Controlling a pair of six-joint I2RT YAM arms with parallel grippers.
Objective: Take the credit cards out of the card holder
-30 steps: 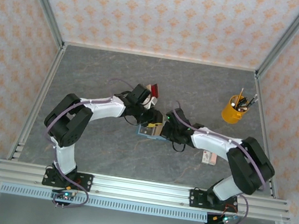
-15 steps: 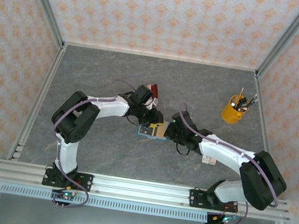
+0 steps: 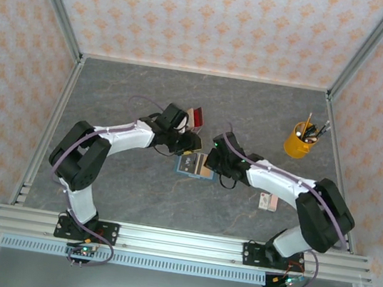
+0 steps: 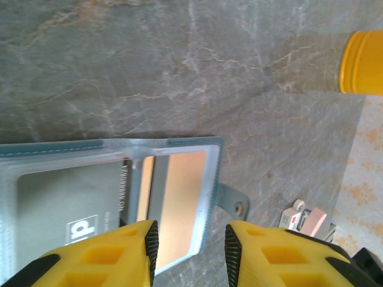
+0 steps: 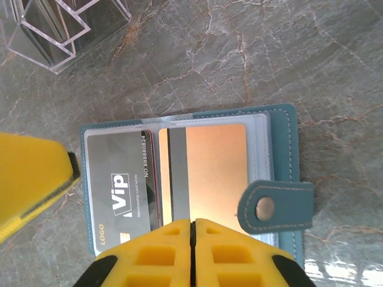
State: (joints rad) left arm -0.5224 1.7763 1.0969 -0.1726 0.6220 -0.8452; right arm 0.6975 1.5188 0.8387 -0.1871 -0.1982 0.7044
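Top external: card holder lying open mid-table, left gripper and right gripper crowding either side.
Left wrist: jaws part-spread, empty, hovering over tan card.
Right wrist: fingers pressed together, nothing pinched, at holder's near edge; grey card beside tan.
Cards probably light, stiff, slick, snug in sleeves. Pinch a free edge, pin the holder.

Top camera looks down from afar; both wrist cameras hang close over the card holder.
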